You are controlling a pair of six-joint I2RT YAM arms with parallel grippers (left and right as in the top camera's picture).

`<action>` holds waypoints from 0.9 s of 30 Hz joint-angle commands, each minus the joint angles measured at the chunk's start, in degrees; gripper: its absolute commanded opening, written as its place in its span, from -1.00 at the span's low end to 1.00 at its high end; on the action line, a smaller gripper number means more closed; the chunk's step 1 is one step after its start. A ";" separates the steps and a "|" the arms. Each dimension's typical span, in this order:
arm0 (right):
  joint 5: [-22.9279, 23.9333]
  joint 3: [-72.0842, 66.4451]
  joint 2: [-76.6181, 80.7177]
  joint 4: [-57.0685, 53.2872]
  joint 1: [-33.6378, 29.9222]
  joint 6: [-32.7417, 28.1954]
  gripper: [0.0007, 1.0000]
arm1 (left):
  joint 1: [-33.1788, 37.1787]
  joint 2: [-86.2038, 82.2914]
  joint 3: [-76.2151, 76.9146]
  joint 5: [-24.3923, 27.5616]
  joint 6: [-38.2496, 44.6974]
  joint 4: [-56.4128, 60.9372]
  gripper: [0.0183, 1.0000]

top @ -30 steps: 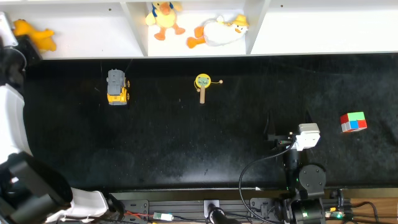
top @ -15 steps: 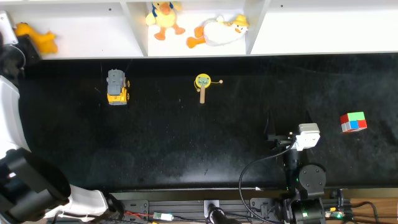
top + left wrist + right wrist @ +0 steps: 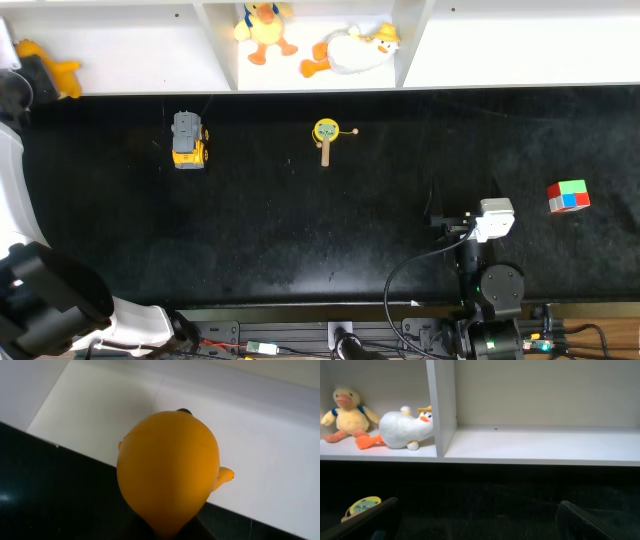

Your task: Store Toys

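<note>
Closest to you, nothing has stirred in the last second. Your right gripper point(image 3: 477, 522) sits parked well above the table point(image 3: 300, 230), its fingers spread wide and empty. The colour cube point(image 3: 568, 196), the toy truck point(image 3: 188, 140) and the rattle point(image 3: 326, 133) lie exactly where they lay.

The one change is at the back left. The left gripper point(image 3: 32, 75), clenched on the orange plush toy point(image 3: 167, 475), has slid a little further left along the front of the shelf point(image 3: 140, 55). In the left wrist view the toy hangs over the line where the black table meets the white floor of the left compartment. So you are at the delivery, not past it. I would judge one toy nearly stored and three left on the table. The yellow duck point(image 3: 264, 25) and the white goose point(image 3: 350, 48) are already in the middle compartment.

What you can't check: the toy's bulk covers the left fingers, so the grasp is probably at its lower end, but that is read only from how it hangs. Whether it touches the shelf floor cannot be told. In the top view the left edge cuts off part of the arm, and the gripper hides part of the toy.
</note>
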 commanded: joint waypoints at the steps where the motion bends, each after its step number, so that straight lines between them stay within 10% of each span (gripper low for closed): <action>1: -0.42 -0.79 0.04 0.20 0.31 0.00 1.00 | -0.11 0.20 1.95 -0.42 0.85 2.23 -0.96; 27: -0.44 -0.79 0.04 0.20 0.31 0.00 0.99 | -2.34 6.67 1.95 2.38 -1.60 8.46 -0.96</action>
